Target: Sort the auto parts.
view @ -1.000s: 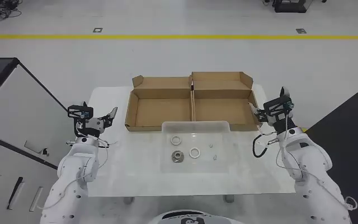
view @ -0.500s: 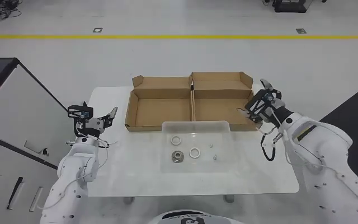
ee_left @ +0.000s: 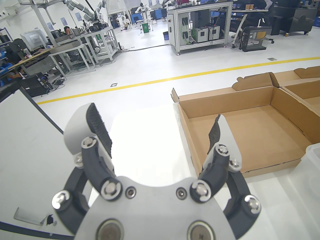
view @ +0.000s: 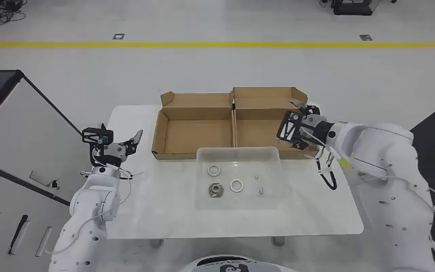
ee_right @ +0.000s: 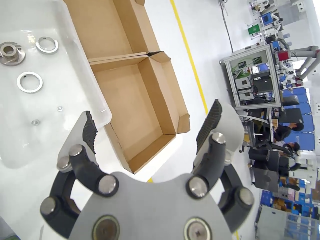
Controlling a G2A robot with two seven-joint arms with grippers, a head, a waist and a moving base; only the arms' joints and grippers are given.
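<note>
**Parts lie unsorted in tray; both grippers empty**

Sorting looks barely begun. Every part lies in the clear plastic tray (view: 238,150) at the middle of the white table (view: 299,204). Two flat metal rings (view: 214,169) (view: 236,185) and a flanged hub (view: 215,190) cluster toward the tray's 9 o'clock side. Two small nuts (view: 256,177) (view: 262,191) sit toward 3 o'clock, apart from the larger pieces.

Two open cardboard boxes touch the tray's far rim at 12 o'clock. The left box (view: 194,134) and the right box (view: 268,134) stand side by side, lids folded back and floors bare. They are probably meant as one bin per kind of part.

The right gripper (ee_right: 152,111) hangs at about 2 o'clock from the tray, over the right box's near corner. Its jaws are spread wide and hold nothing. It is tilted so that its wrist view looks across the parts, which suits picking a target.

The left gripper (ee_left: 155,112) sits out at 9 o'clock by the table's edge, well apart from the tray. Its jaws are likewise spread and empty, leaving the middle free for the other arm.
</note>
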